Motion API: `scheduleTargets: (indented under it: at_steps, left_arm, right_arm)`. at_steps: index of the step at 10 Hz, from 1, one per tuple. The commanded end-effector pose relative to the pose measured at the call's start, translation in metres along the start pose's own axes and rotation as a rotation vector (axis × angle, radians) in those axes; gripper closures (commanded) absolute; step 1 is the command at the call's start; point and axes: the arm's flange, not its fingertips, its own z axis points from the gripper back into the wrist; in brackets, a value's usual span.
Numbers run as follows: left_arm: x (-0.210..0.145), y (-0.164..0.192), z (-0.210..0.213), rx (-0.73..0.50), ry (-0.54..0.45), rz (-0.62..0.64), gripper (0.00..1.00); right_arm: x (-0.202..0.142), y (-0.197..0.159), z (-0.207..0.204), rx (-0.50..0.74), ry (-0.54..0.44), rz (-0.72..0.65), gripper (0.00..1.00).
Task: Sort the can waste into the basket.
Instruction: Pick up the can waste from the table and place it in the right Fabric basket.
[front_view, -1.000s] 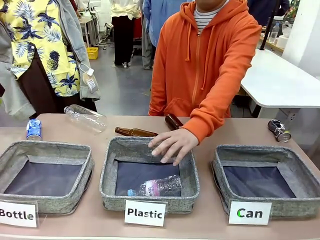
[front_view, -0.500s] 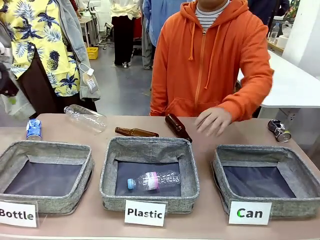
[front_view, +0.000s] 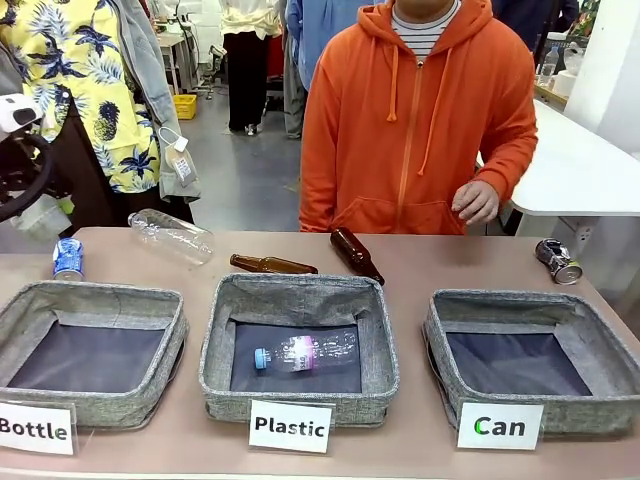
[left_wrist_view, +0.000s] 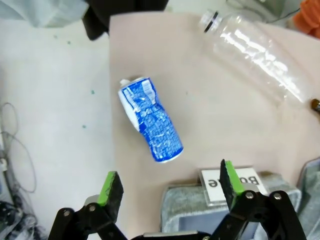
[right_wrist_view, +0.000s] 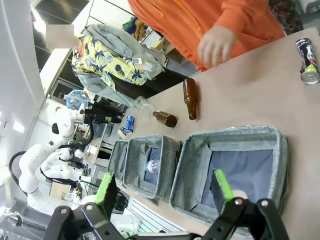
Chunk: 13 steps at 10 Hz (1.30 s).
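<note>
While the blue can (left_wrist_view: 150, 120) lies mid-frame, the left gripper (left_wrist_view: 169, 179) holds its fingers wide below it. And the right gripper (right_wrist_view: 163, 184): fingers wide too

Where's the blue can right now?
In the front view, the blue can sits at far left, behind the Bottle basket, left of the clear plastic bottle.

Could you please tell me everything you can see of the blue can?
The blue can is a small metal drink can, blue with white print and a pale top, dented in at its waist. It sits on the table near the far left corner, behind the basket labelled Bottle, apart from the clear plastic bottle. Only the table touches it; the open left gripper is poised above it.
</note>
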Motion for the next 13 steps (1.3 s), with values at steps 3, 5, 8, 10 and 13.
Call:
scheduleTargets:
  at_steps: [3,5,8,10,13]
  left_arm:
    - [0.010,0.014,-0.022,-0.129,-0.009,0.099,0.00]
    - [0.015,0.015,-0.039,-0.187,-0.032,0.212,0.00]
    - [0.020,0.015,-0.053,-0.158,-0.005,0.284,0.00]
    - [0.025,0.023,-0.068,-0.079,0.025,0.384,0.00]
    - [0.031,0.024,-0.094,-0.008,0.073,0.460,0.00]
  right_arm:
    - [0.004,0.000,0.000,0.019,-0.020,0.028,0.00]
    - [0.004,0.000,0.000,0.019,-0.020,0.028,0.00]
    - [0.004,0.000,0.000,0.019,-0.020,0.028,0.00]
    - [0.004,0.000,0.000,0.019,-0.020,0.028,0.00]
    - [0.004,0.000,0.000,0.019,-0.020,0.028,0.00]
